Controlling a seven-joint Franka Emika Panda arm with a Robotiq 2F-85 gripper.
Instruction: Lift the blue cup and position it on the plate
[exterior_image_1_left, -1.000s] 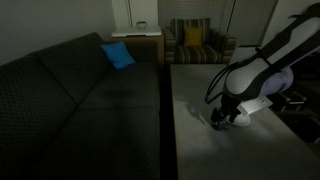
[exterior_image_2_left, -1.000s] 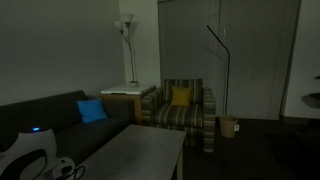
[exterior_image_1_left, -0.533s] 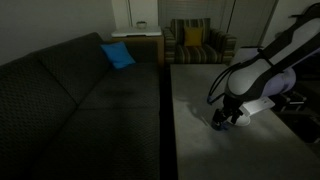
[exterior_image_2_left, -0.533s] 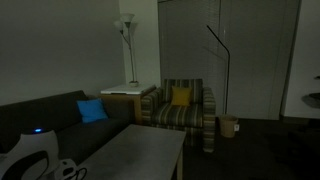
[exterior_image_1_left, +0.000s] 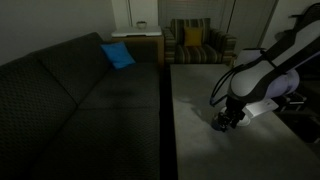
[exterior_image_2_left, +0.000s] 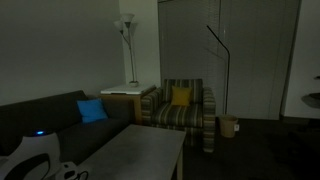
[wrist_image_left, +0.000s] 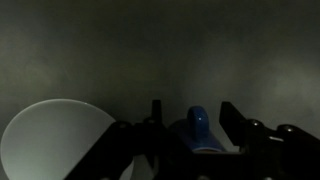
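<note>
In the wrist view the small blue cup (wrist_image_left: 197, 130) sits between my gripper's (wrist_image_left: 192, 112) two dark fingers, close to the camera. The fingers look open around it. The round white plate (wrist_image_left: 52, 140) lies at the lower left, beside the left finger. In an exterior view my gripper (exterior_image_1_left: 228, 120) hangs low over the grey table (exterior_image_1_left: 195, 120) near its right side. The cup is hardly visible there in the dark. I can make out the plate in one exterior view.
A dark sofa (exterior_image_1_left: 70, 90) with a blue square cushion (exterior_image_1_left: 118, 55) runs along the table's left edge. A striped armchair (exterior_image_1_left: 195, 42) with a yellow cushion stands behind the table. A floor lamp (exterior_image_2_left: 127, 30) stands by a side table (exterior_image_2_left: 130, 95).
My arm and gripper have shifted slightly to the right over the table, with the cup staying between the fingers.
</note>
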